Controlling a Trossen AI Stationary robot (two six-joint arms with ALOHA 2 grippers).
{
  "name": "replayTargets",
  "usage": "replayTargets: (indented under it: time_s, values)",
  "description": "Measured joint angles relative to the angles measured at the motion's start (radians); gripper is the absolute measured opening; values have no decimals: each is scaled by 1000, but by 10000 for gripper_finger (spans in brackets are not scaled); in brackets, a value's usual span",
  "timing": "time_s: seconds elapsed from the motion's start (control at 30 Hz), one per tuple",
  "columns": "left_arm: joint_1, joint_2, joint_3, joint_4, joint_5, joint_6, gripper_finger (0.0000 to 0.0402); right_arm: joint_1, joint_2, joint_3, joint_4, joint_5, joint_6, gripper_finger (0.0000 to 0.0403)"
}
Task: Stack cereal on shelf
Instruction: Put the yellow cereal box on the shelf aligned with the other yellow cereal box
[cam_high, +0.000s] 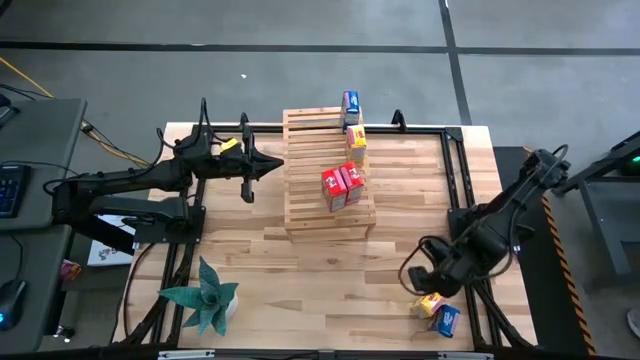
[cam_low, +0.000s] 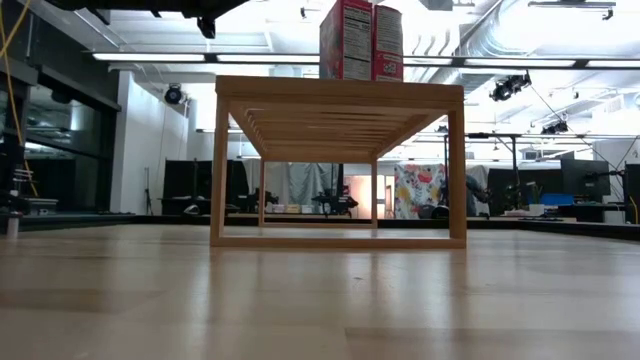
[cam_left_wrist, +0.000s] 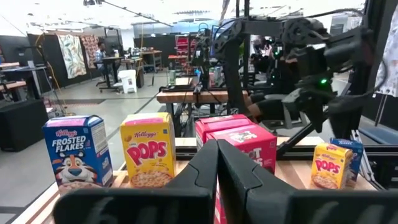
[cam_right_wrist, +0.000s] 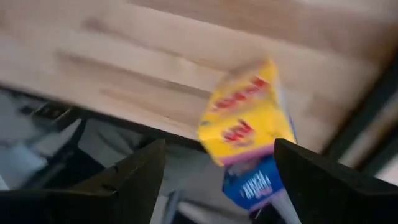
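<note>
The light-wood shelf (cam_high: 328, 175) stands mid-table. On its tiers stand a blue cereal box (cam_left_wrist: 78, 155), a yellow one (cam_left_wrist: 148, 152) and two red ones (cam_high: 342, 185), all upright on their bottoms. Another yellow box (cam_high: 430, 304) and another blue box (cam_high: 447, 320) stand side by side on the table near its near right corner. My right gripper (cam_high: 420, 280) hovers open just above them, pointing steeply down; in its wrist view the yellow box (cam_right_wrist: 245, 112) and the blue box (cam_right_wrist: 258, 186) show beyond the spread fingers. My left gripper (cam_high: 250, 165) is shut and held level, left of the shelf.
A teal plant (cam_high: 205, 295) stands near the near left corner. Black frame rails (cam_high: 455, 170) run along the table's sides. Bare tabletop (cam_high: 330, 275) lies between the shelf and the near edge. The low view shows the shelf's open underside (cam_low: 340, 165).
</note>
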Motion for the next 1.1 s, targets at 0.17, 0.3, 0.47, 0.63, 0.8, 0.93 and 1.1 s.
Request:
replayTargets:
  time_s: [0.17,0.3,0.47,0.63,0.8,0.93,1.1]
  values:
    - [0,0,0,-6,0,11,3,28,112,127,-114,134,-238,291]
    - [0,8,0,-6,0,31,3,27,207,248,-267,112,-416,291]
    - [0,8,0,-5,0,7,3,36,303,316,-394,-55,-703,291]
    - [0,8,0,-4,0,-10,3,51,371,317,-393,-72,-1164,291]
    - [0,8,0,-10,0,-11,3,50,428,317,-401,-34,-1391,291]
    - [0,8,0,-6,0,-29,3,48,449,317,-408,-55,-1445,291]
    - [0,8,0,-7,0,-47,3,48,451,317,-447,-113,-1465,291]
